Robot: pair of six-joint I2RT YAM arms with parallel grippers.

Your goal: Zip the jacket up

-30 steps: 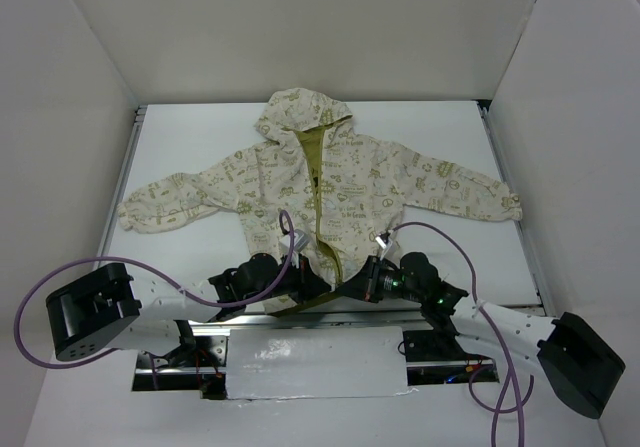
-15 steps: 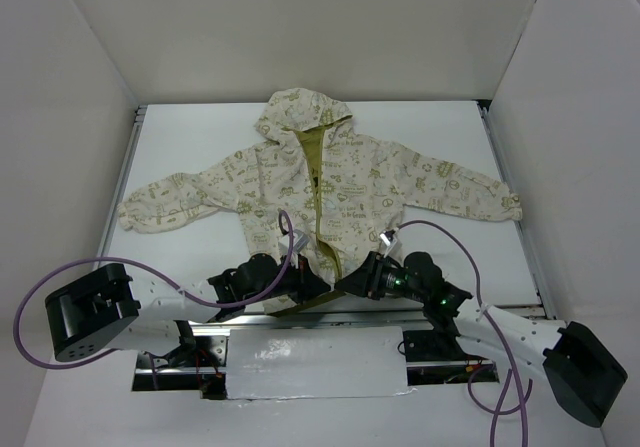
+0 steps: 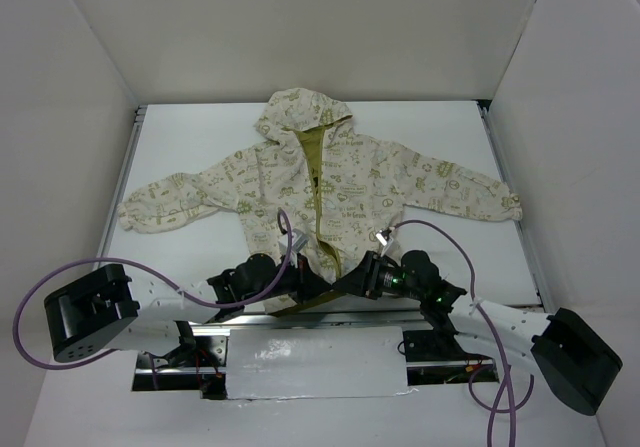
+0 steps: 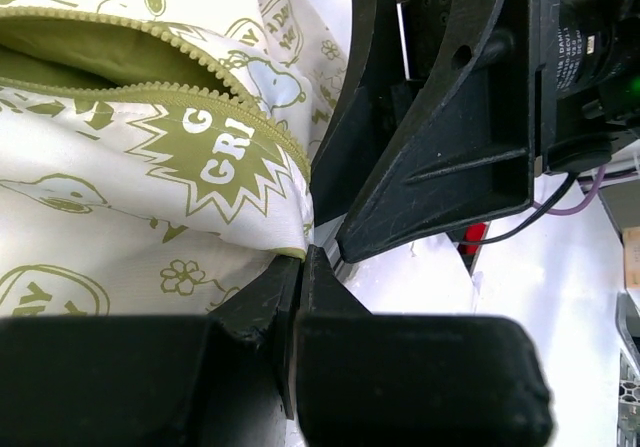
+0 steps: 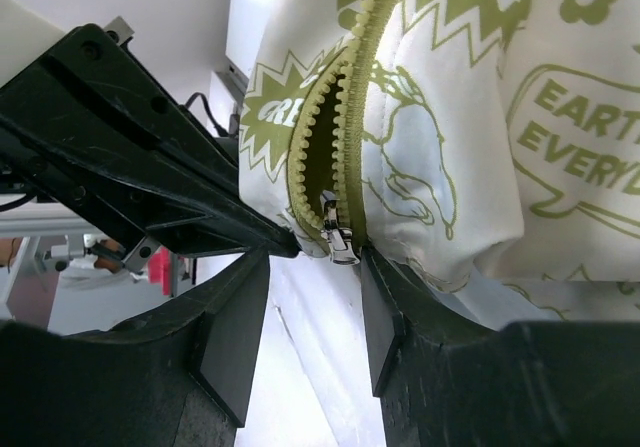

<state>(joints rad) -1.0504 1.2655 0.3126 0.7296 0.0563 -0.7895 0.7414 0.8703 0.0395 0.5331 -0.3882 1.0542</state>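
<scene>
Since a second ago the right end effector [image 3: 350, 283] has let its fingers part and edged left toward the foot of the zipper [image 3: 318, 207]. From above we see the jacket [image 3: 380, 182] lying flat and front up on the white tabletop [image 3: 200, 137]. Its hood [image 3: 303, 112] points away from the arms and its sleeves are spread to either side. The fabric is cream with olive prints, and olive lining shows at the neck. The left end effector [image 3: 318, 285] meets the hem. At the left wrist we see its fingers together, clamped on the jacket's bottom corner beside the zipper teeth. At the right wrist the fingers stand apart with the metal slider [image 5: 338, 229] between them, and the teeth gape just above it
</scene>
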